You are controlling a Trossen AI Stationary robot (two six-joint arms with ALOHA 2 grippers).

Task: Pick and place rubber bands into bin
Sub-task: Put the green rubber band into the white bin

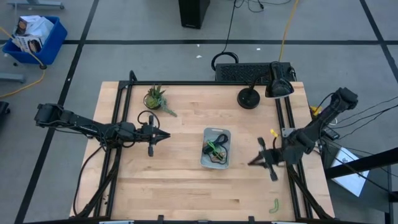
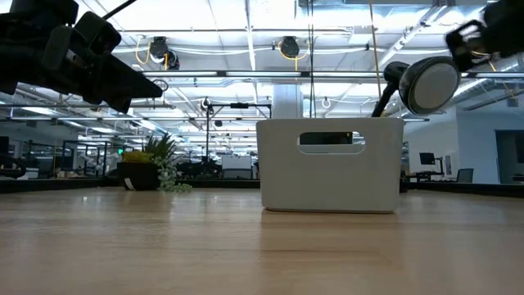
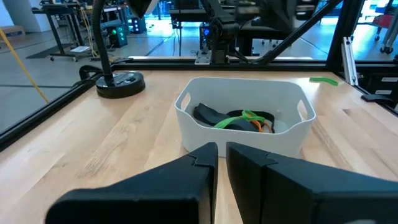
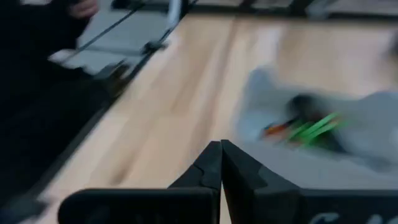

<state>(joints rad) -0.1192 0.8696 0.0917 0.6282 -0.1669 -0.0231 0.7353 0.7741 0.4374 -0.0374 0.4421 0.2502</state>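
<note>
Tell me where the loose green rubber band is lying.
In the high view, the green rubber band lies on the table's near right corner, beyond the right gripper and well away from the bin.

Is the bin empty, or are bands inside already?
Not empty: the bin holds dark, green and orange rubber bands.

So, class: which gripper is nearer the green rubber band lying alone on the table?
Right. The right gripper hovers just up-table from the green rubber band; the left gripper waits beyond the bin.
</note>
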